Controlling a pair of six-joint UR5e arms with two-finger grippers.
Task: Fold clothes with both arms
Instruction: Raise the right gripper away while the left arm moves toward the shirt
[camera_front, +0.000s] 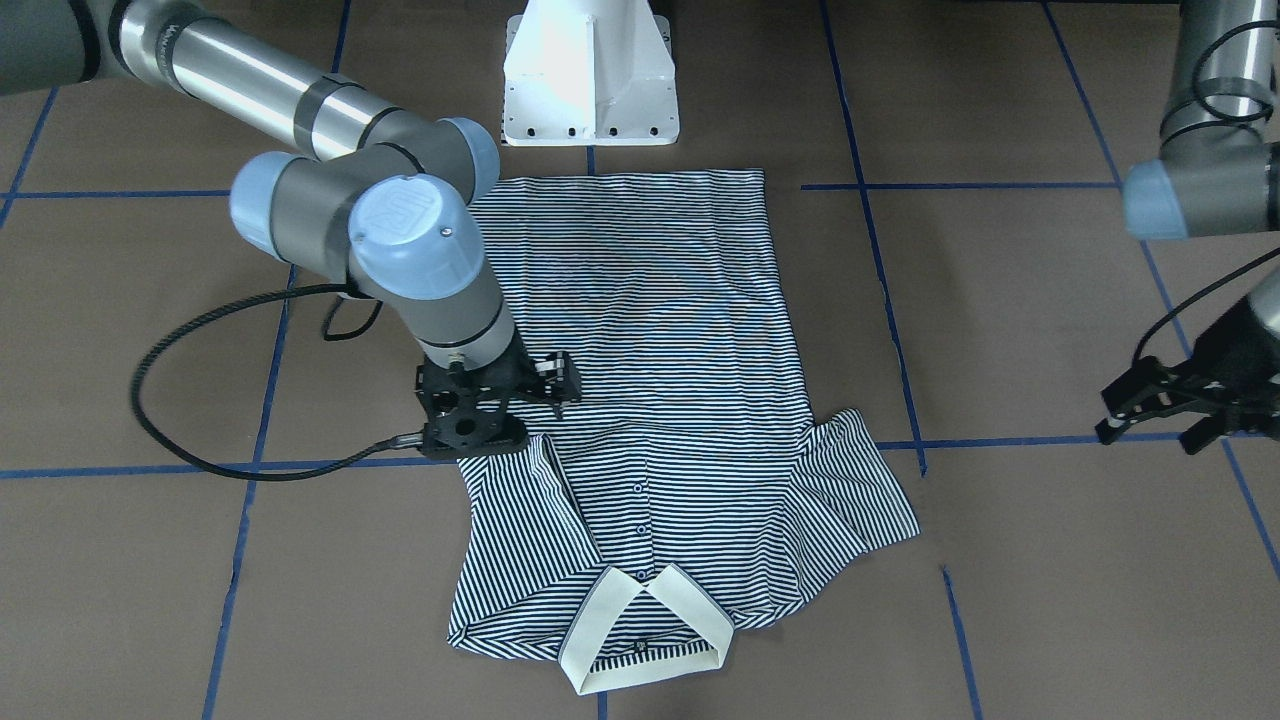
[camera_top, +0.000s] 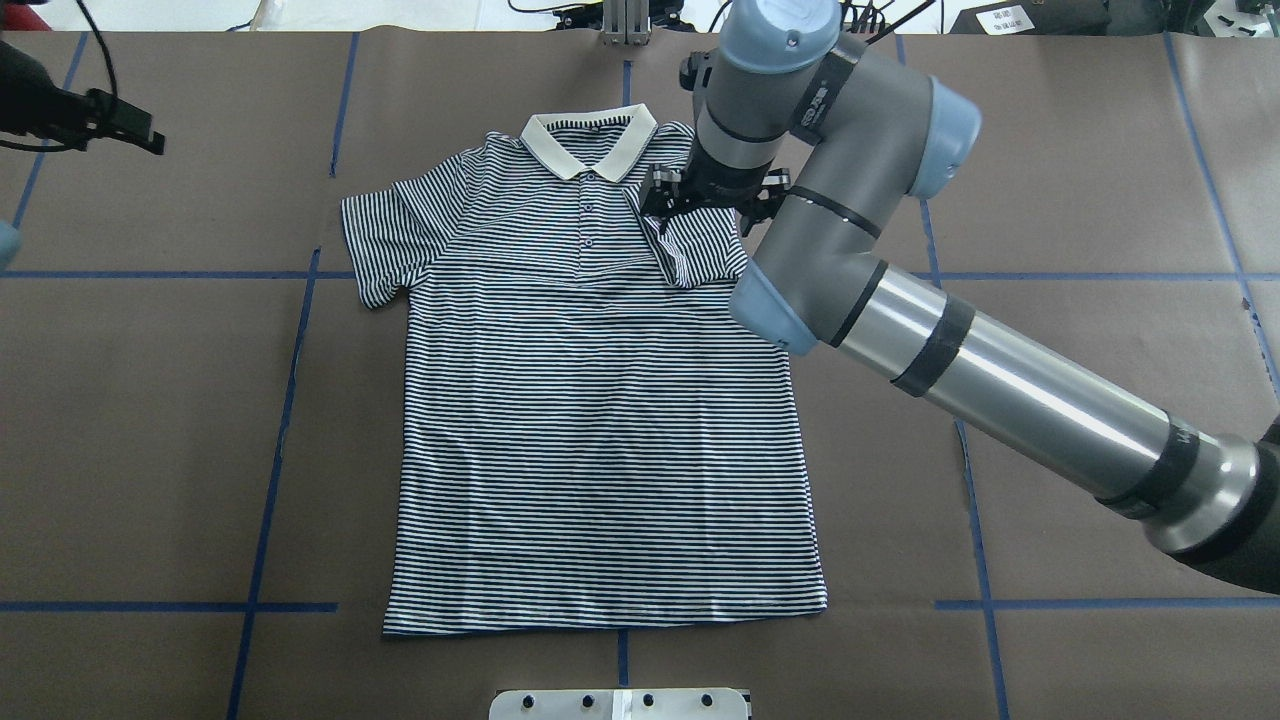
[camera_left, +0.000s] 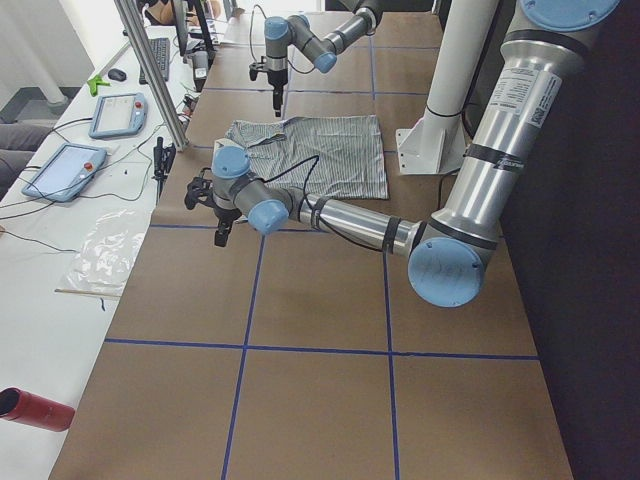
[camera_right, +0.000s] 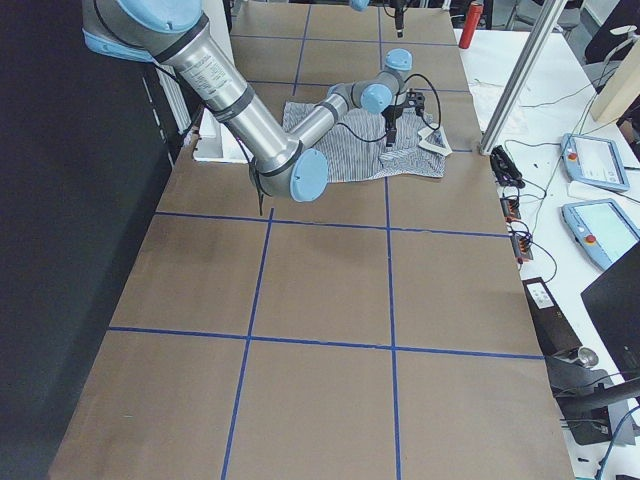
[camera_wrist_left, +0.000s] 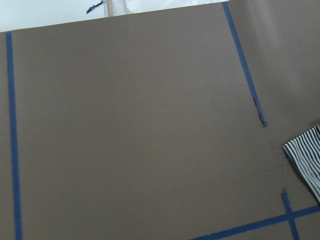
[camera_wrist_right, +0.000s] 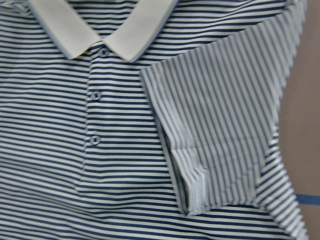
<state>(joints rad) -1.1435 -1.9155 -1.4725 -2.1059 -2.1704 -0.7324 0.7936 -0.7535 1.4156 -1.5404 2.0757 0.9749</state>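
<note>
A: Logging hands: right hand (camera_front: 515, 400) hovers spread, empty, over the folded-in sleeve (camera_wrist_right: 220, 125) of the polo shirt (camera_top: 600, 400).
B: Noted. Left hand (camera_front: 1160, 405) spread, empty, over the table (camera_top: 150, 450), well left of the polo shirt, which lies flat mid-table.

The polo shirt (camera_top: 600, 430) is striped in thin navy and white, and its collar (camera_top: 555, 150) is left plain cream. The table (camera_top: 140, 420) is covered in brown and crossed by blue tape lines (camera_top: 150, 607). The right arm (camera_top: 1020, 385) is capped in light blue.
</note>
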